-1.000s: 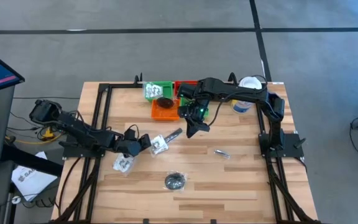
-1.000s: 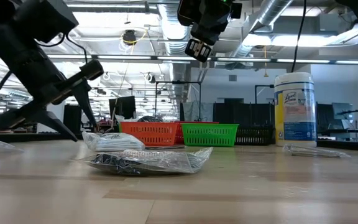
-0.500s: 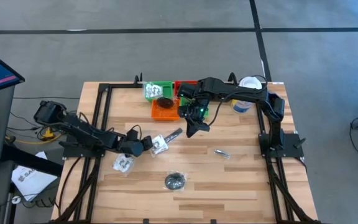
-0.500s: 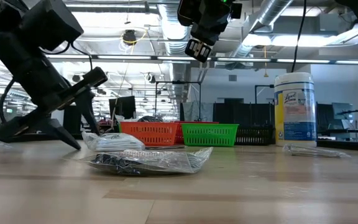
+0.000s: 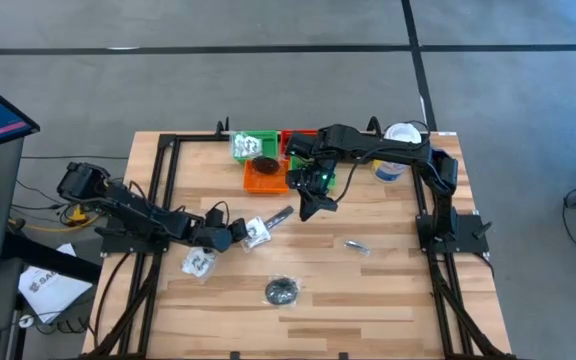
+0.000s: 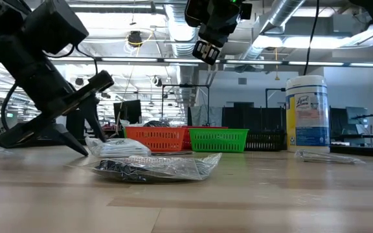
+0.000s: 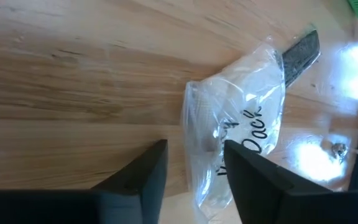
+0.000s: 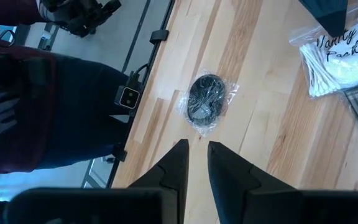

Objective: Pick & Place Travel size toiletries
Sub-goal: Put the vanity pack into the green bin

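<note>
Loose toiletries on the bench [image 5: 388, 300]: 5. Clear packet w/ white swabs [image 5: 256, 232], printed "Vanity Pack" per wrist views; 2nd clear packet [image 5: 198, 263] nearer the front-left; black round piece in plastic [image 5: 281, 291] toward front centre; dark slim sachet [image 5: 280, 215] just beside the swab packet; small silvery sachet [image 5: 356, 245] well apart on the right.

Trays at the back: orange tray [image 5: 265, 177], green tray [image 5: 253, 143] w/ a clear packet inside, a red edge beside it, partly hidden under the right arm. Dark oval [image 5: 265, 163] sits in the orange one. White canister [image 6: 307, 114] w/ yellow-blue label at back right; label reads "Lysol".

Left end effector [image 5: 230, 234] low at the bench, fingers [image 7: 148, 174] parted, straddling the edge of the swab packet, not clamped on it. Right end effector [image 5: 311, 210] hangs above the bench near the trays, fingers nearly together, nothing between them.

Person in dark clothes stands at the bench's edge in right wrist view.
</note>
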